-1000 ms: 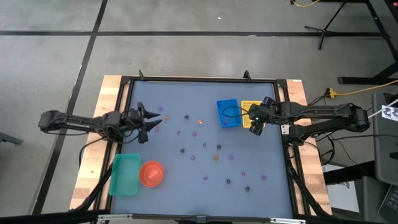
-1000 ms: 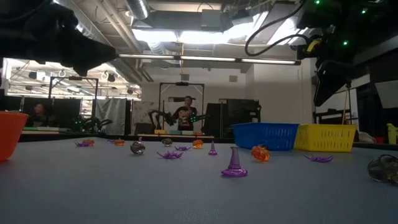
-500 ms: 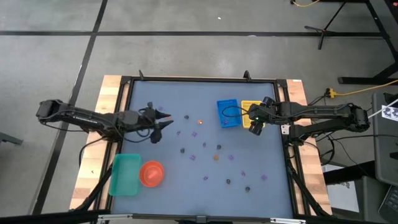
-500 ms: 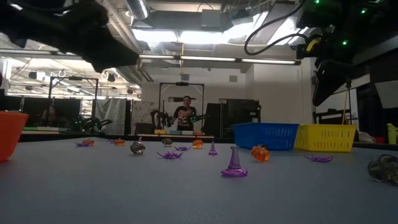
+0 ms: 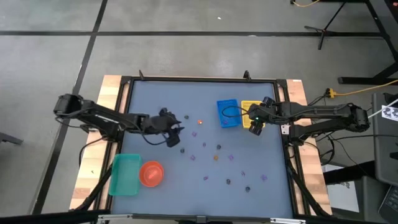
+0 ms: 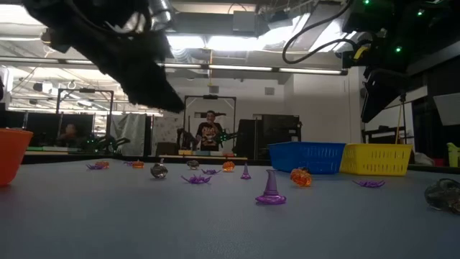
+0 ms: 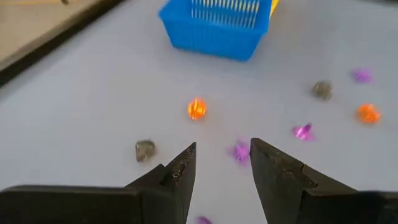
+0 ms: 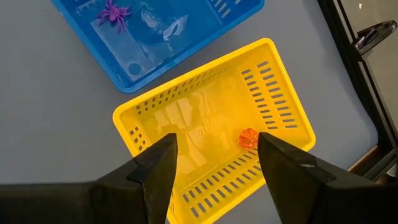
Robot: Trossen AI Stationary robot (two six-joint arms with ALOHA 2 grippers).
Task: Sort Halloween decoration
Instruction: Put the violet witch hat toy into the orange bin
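Your left gripper (image 5: 176,132) hovers released over the worktop (image 5: 155,93), left of the blue tray (image 5: 228,113), above scattered Halloween decoration pieces (image 7: 196,109). Your right gripper (image 8: 214,146) hangs released over the yellow tray (image 8: 283,102) beside the blue tray, one orange piece (image 8: 248,138) inside.

two trays (image 5: 239,113) sit side by side, decorations (image 5: 216,157) scattered nearby.

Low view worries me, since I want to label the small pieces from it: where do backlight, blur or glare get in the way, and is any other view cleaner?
Low view: bright ceiling lights behind turn the left arm into a blurred silhouette. The purple cone is sharp; the dark piece at the edge is soft. Right wrist view: sheen on the yellow tray floor, but the orange piece reads clearly.
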